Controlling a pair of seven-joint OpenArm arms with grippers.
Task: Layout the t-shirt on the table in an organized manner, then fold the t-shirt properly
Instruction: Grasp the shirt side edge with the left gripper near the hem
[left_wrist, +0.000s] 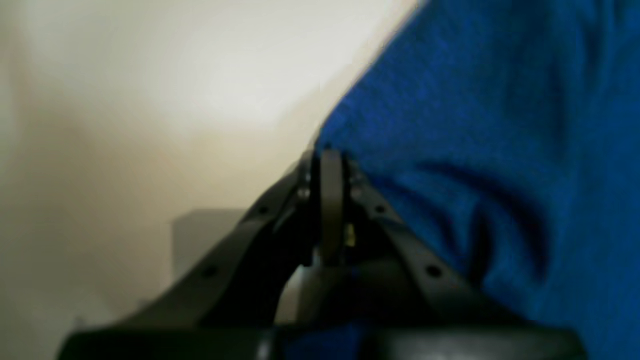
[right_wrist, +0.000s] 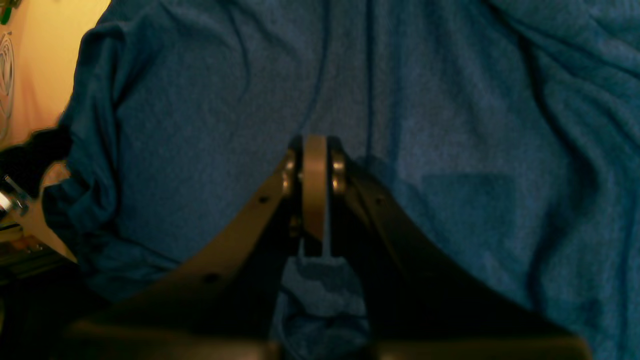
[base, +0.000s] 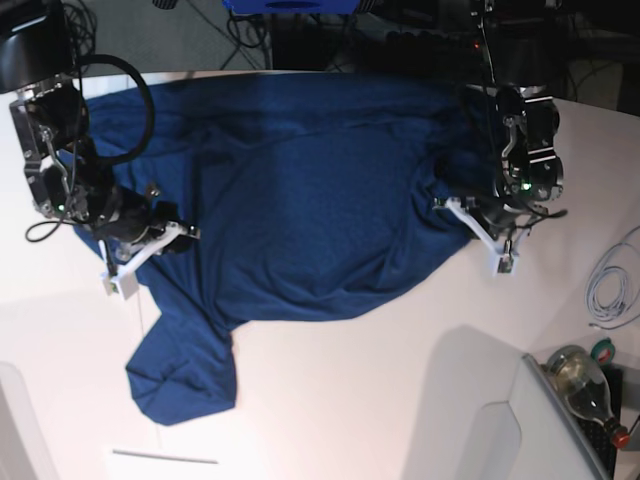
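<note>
I have the shirt (base: 300, 190) spread across the near half of the table (base: 400, 400), mostly flat but wrinkled, with one sleeve or corner trailing away from me at the lower left of the base view. Both arms sit at opposite side edges of it.

My left gripper (left_wrist: 330, 160) has its jaws together right at the cloth's edge. In the left wrist view the blue fabric meets the fingertips, and a bit of blue shows lower between the fingers, so I judge it is pinching the hem, though the picture is too blurred to be sure how much cloth is caught.

My right gripper (right_wrist: 314, 150) is also clamped, with a fold of shirt visibly bunched between the fingers behind the tips.

What worries me from here:
- The left pinch looks shallow, right at the edge. If I pull outward to flatten, the cloth could slip free.
- Uneven pulling between the two sides would drag the whole shirt sideways instead of stretching it.
- The trailing far corner is not held by either arm, so it may stay bunched or fold under as I lift.
- A cable (base: 610, 285) and bottle (base: 585, 380) lie near the left arm's side, where a wide swing could snag them.
</note>
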